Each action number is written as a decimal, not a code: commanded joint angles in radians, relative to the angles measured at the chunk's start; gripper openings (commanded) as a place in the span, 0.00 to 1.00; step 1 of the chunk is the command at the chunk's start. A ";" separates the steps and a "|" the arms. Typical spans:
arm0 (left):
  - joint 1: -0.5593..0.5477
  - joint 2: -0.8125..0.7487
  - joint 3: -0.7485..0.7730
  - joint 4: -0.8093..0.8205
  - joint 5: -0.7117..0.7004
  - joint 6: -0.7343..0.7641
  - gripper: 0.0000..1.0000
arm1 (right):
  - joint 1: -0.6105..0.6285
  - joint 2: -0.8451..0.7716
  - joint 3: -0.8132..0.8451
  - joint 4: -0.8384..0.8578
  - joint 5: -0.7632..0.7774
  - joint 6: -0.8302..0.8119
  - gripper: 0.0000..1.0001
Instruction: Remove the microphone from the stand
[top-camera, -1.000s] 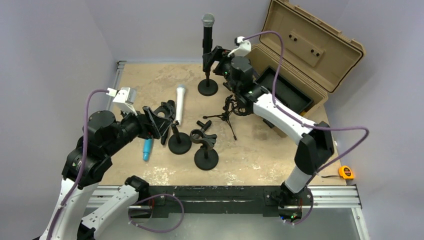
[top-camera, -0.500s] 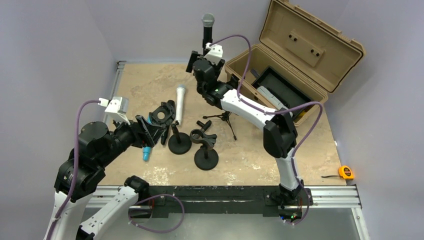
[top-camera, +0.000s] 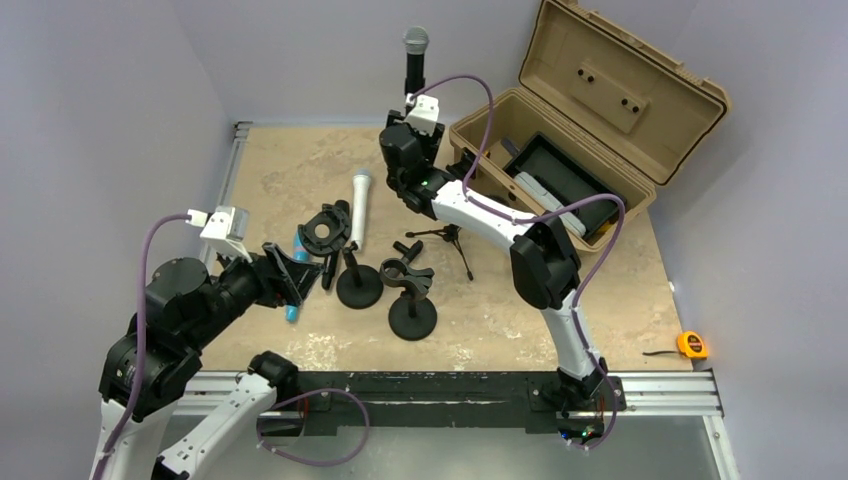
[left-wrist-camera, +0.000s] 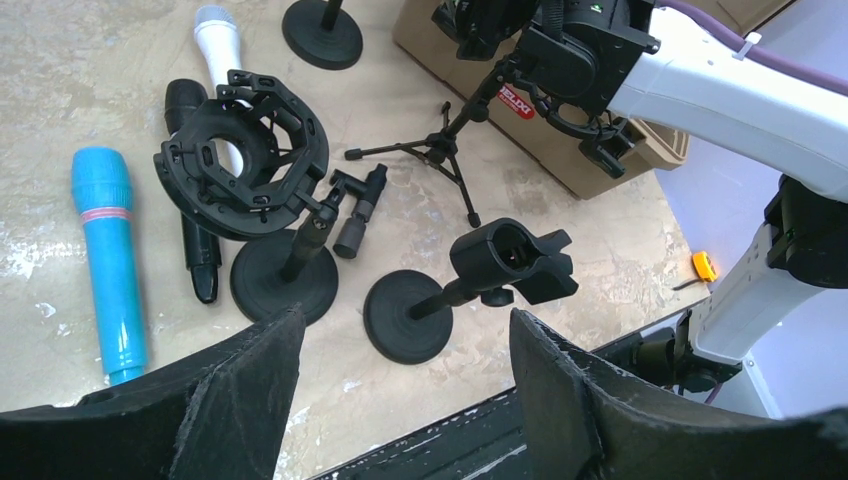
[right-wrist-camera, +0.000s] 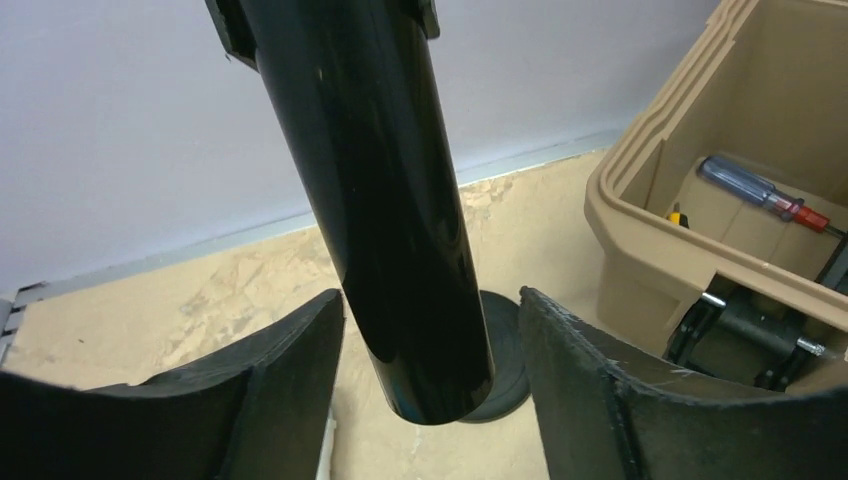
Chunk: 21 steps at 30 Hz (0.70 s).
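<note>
Right wrist, tan case (right-wrist-camera: 640, 240) holding screwdriver (right-wrist-camera: 760, 192), right end effector (right-wrist-camera: 430, 300) apart around microphone (right-wrist-camera: 385, 180), left end effector (left-wrist-camera: 405, 322) apart.

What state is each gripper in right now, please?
Left gripper: open, holding nothing.
Right gripper: open, jaws either side of the microphone, not clamped; a gap shows on one side.
</note>
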 joint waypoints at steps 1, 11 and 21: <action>0.007 -0.022 -0.010 0.000 -0.007 -0.004 0.73 | -0.007 -0.034 0.015 0.117 0.048 -0.083 0.57; 0.007 0.015 0.008 0.024 0.028 -0.024 0.73 | -0.028 -0.236 -0.263 0.397 -0.335 -0.418 0.00; 0.009 0.159 0.073 0.181 0.120 0.003 0.77 | -0.080 -0.519 -0.526 0.467 -0.983 -0.695 0.00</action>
